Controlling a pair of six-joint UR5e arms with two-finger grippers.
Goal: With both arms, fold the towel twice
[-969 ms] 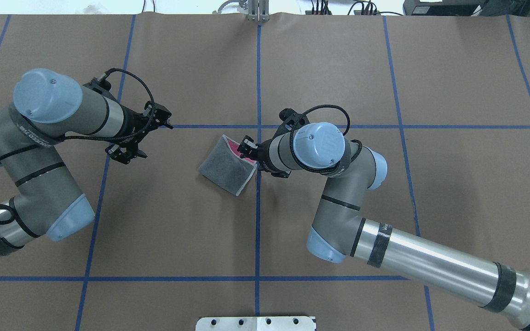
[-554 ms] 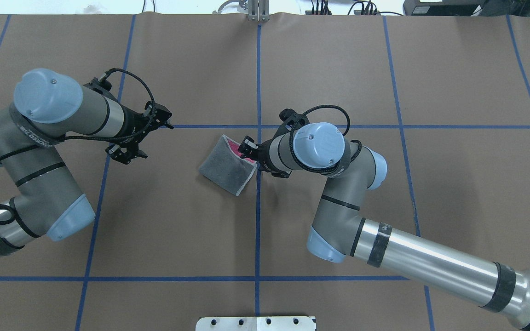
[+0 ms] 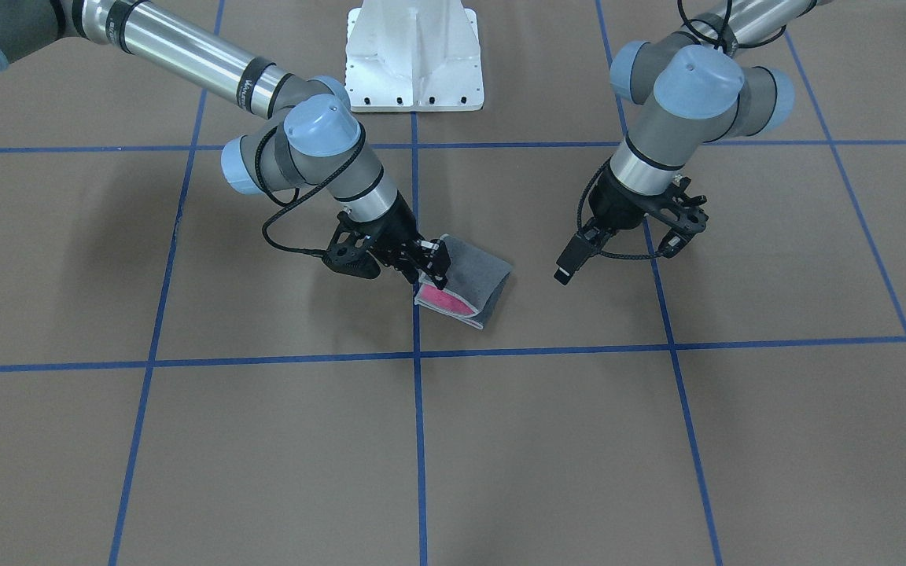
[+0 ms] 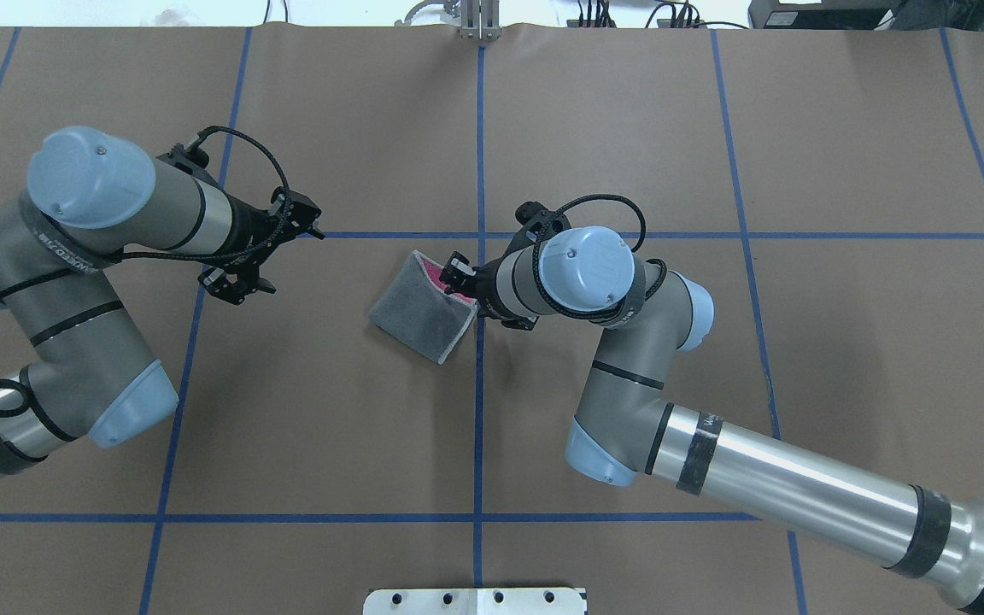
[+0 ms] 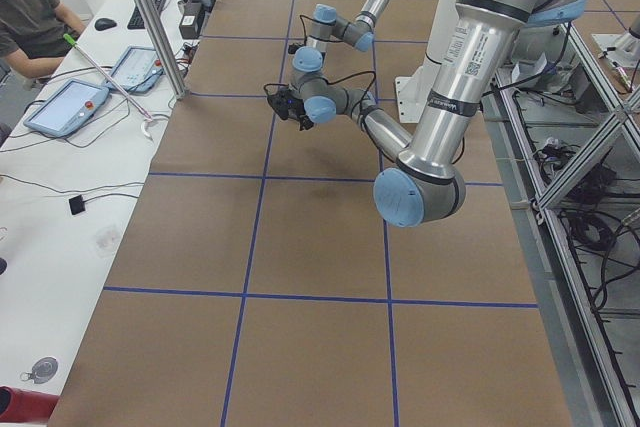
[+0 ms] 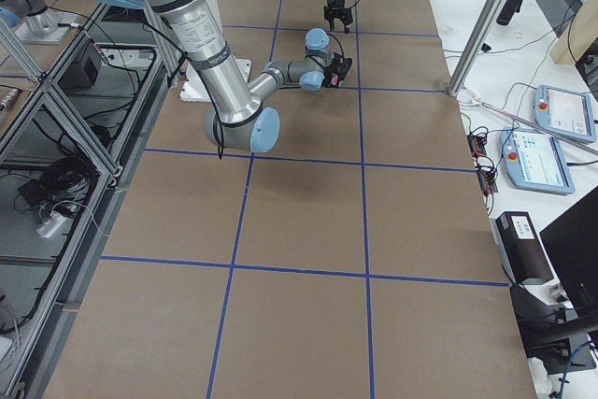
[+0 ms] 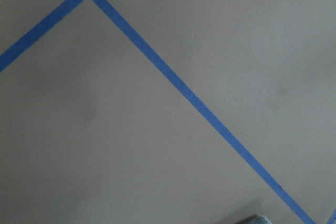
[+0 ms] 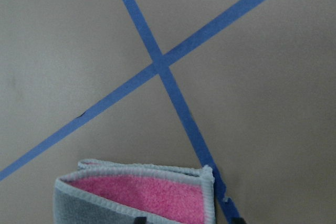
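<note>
The right gripper (image 4: pixel 460 275) is seen low at the open edge of the folded towel (image 4: pixel 420 312), and its fingers appear to be closing on the lifted top layer, though the contact is partly hidden by the wrist. Beneath that layer a pink inner face is exposed, grey outside, on the brown table (image 4: pixel 629 128). Well apart, the left gripper (image 3: pixel 685 222) is held above the table with fingers spread.

two silver-grey tube arms (image 4: pixel 765 478) with light blue joint caps, looping black cables, black hands.
</note>
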